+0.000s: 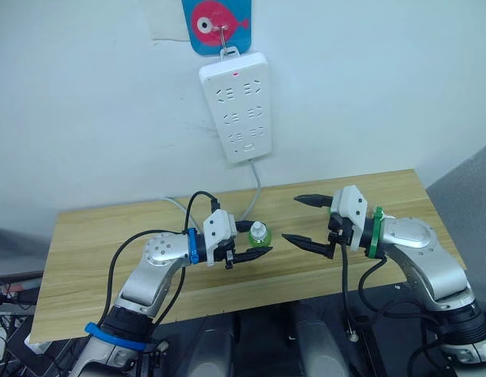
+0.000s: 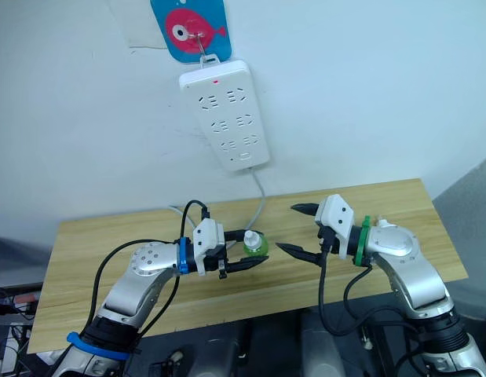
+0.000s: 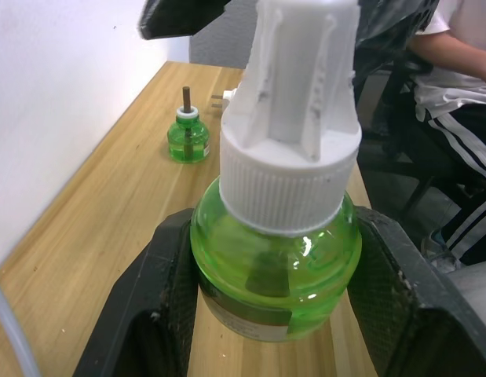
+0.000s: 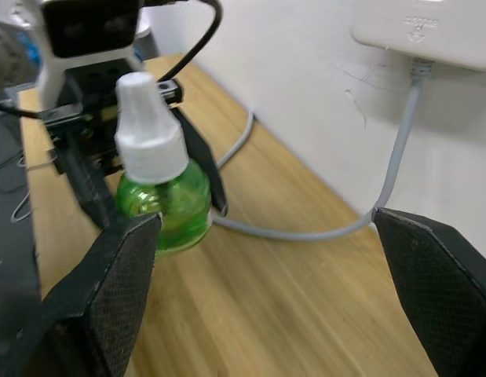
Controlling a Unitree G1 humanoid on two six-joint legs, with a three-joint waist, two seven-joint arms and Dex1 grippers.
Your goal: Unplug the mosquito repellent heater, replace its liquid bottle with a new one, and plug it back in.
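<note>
Capped green bottle [image 1: 260,235] sits clamped in left pincer [image 1: 253,240] fingers.

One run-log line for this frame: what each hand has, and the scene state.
left hand: shut on capped green bottle | right hand: open, empty, facing bottle | uncapped bottle: on table | power strip: sockets empty

light: bright, even, indoor
shadows: soft, faint under power strip [image 1: 235,105] on wall
glare: small highlight on green bottle [image 3: 275,271]
blur: far bg soft in left wrist view
</note>
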